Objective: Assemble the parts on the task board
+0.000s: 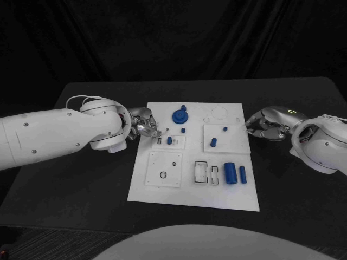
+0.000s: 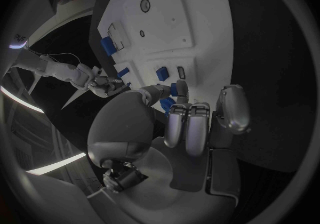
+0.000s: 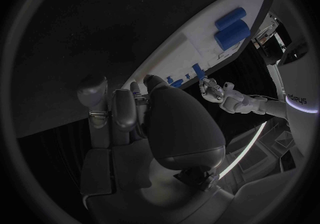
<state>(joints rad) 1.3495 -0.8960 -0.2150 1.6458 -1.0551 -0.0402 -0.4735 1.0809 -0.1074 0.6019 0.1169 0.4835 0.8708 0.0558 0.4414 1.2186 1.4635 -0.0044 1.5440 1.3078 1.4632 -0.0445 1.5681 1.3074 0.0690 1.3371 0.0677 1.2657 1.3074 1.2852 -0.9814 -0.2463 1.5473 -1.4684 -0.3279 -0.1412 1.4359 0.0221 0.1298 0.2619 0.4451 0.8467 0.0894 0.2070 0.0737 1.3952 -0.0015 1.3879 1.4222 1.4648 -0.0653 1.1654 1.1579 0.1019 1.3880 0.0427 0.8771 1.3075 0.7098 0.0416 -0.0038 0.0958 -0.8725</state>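
Hands are flanking the task board mid-frame: left hand hovering nearly closed over parts, right hand curled, empty, waiting.

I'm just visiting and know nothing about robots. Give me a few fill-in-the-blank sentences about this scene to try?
1. The task board lying on the black table is coloured ____.
2. The small parts, such as the two cylinders, are coloured ____.
3. The left robot hand is at the board's ____ edge in the head view.
4. The right robot hand holds ____.

Missing words: white; blue; left; nothing
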